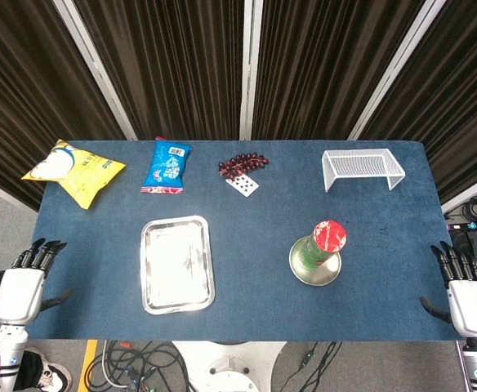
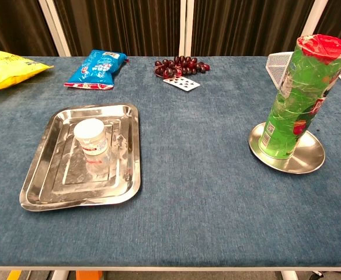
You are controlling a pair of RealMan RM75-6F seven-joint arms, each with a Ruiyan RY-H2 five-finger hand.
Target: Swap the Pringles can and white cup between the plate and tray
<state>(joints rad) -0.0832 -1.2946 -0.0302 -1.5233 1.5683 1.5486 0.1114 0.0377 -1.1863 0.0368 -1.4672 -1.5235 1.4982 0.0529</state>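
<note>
One glossy green Pringles can [image 2: 296,96] stands on round metal plate [image 2: 310,160].

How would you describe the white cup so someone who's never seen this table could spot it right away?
Start at the shiny rectangular metal tray on the left half of the blue table, near the front edge. The white cup stands upright inside the tray. It is small, short and pale, unlike the tall green Pringles can standing on the round plate to the right.

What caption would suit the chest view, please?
Before the swap: cup on tray, Pringles can on plate.
</note>
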